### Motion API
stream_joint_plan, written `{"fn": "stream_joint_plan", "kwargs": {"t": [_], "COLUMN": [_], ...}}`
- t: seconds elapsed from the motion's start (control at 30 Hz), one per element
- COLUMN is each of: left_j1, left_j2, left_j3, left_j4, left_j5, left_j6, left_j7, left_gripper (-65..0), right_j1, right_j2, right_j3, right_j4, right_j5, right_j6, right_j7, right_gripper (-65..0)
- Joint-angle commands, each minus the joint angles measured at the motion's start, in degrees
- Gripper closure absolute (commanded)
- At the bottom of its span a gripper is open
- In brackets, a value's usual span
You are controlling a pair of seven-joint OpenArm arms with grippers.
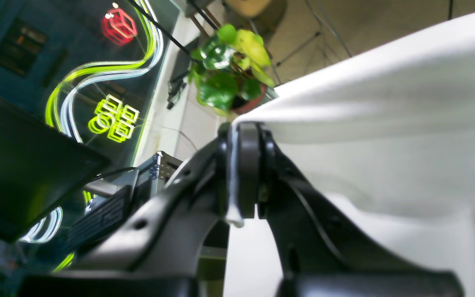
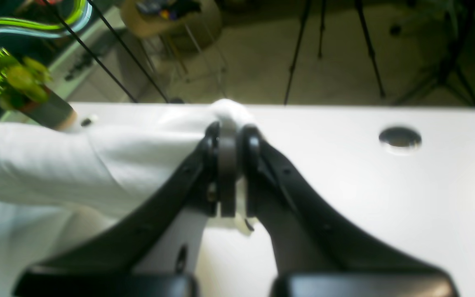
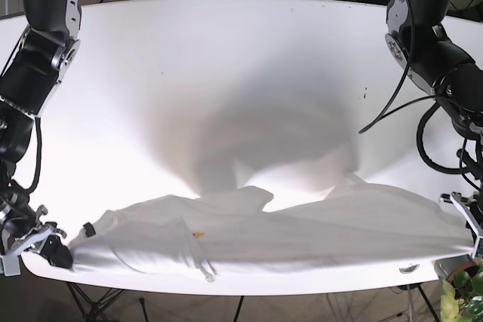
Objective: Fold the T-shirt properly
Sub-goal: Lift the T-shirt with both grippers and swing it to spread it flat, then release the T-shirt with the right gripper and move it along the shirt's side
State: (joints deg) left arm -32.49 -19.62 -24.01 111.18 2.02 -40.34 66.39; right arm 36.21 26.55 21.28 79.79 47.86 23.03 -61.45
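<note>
A white T-shirt (image 3: 272,231) is stretched across the near edge of the white table (image 3: 226,73), held up by both arms, with its middle hanging in the air above the tabletop. The left gripper (image 1: 243,169) is seen clenched on one end of the cloth, a strip of fabric pinched between its closed black fingers (image 1: 250,165) while the rest billows away in the left wrist view. The right gripper (image 2: 229,173) is likewise clamped on the opposite end, where a bunched fold is squeezed between the pads (image 2: 227,165). A small orange stain (image 3: 198,234) is visible on the cloth. A potted plant (image 1: 231,70) is seen beyond the table.
</note>
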Motion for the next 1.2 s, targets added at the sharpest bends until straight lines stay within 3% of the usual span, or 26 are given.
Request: {"fn": "stream_joint_plan", "kwargs": {"t": [0.0,0.33,0.73,1.17], "left_j1": [1.1,17.7,37.9,46.4], "left_j2": [-0.6,3.3,7.7,9.1], "left_j3": [-0.2,-0.6,-5.3,-10.6], "left_j4": [0.8,1.1,0.8,-1.2], "left_j5": [0.3,0.2,0.6,0.3], "left_j6": [0.3,0.3,0.3,0.3], "left_j7": [-0.4,-1.0,-14.6,-20.2], "left_gripper": [0.0,0.0,0.0,0.0], "right_j1": [-2.1,-20.7,-37.7,-47.0], "right_j2": [0.8,-3.8,-9.8,-12.7], "right_j3": [2.9,10.1,13.8,13.9], "right_j4": [3.4,9.4,14.5,21.3], "right_j5": [0.8,2.1,2.9,2.9], "right_j6": [0.31,0.40,0.40,0.40], "right_j7": [1.5,1.4,1.4,1.3], "right_gripper": [-1.9,-1.9,-1.9,-1.9]}}
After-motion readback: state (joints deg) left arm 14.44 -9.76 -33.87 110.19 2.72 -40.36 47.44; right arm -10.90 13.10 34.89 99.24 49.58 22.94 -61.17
